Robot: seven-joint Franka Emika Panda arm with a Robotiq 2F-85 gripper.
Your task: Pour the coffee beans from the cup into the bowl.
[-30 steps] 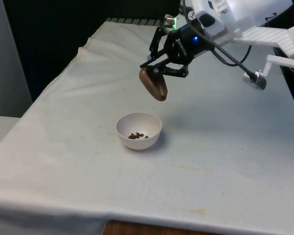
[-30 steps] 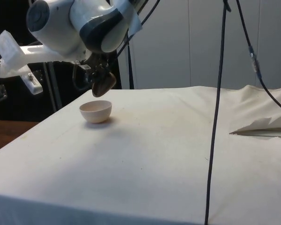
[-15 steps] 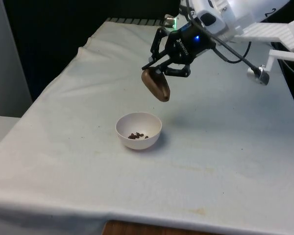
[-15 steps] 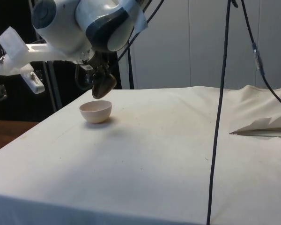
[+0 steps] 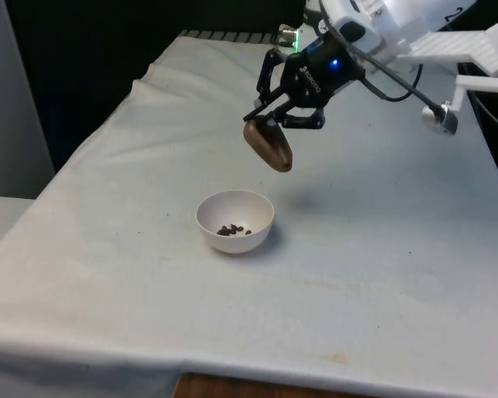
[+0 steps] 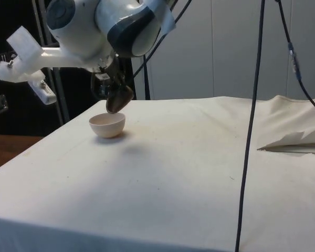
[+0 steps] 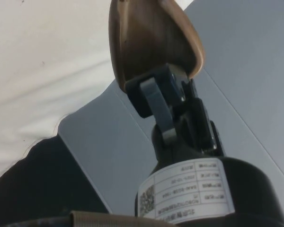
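White cloth (image 5: 373, 274) covers the table from my near edge, wrinkled, with faint brownish stains toward the front in the front view. I see a fold of it bunched at the far corner in the side view.

Next back, a small white bowl (image 5: 235, 220) sits upright on the cloth, left of centre in the front view. Dark coffee beans (image 5: 231, 230) lie in a small cluster on its bottom. In the side view the bowl (image 6: 107, 125) stands near the table's far-left edge, its contents hidden by the wall.

Above and just behind the bowl, I have the brown cup (image 5: 268, 146) hanging in the air, well clear of the rim, nothing touching. It is tipped steeply, mouth turned toward the front view's right. From the side camera the cup (image 6: 118, 98) hangs directly over the bowl's far lip.

The black claw (image 5: 275, 118) is clamped on the cup's upper wall, one finger inside and one outside, as I read it. In the wrist view a finger (image 7: 154, 97) presses against the cup's brown rim (image 7: 154, 47); no gap shows between finger and cup.

Behind that, the white arm (image 5: 407, 29) reaches in from the front view's right.
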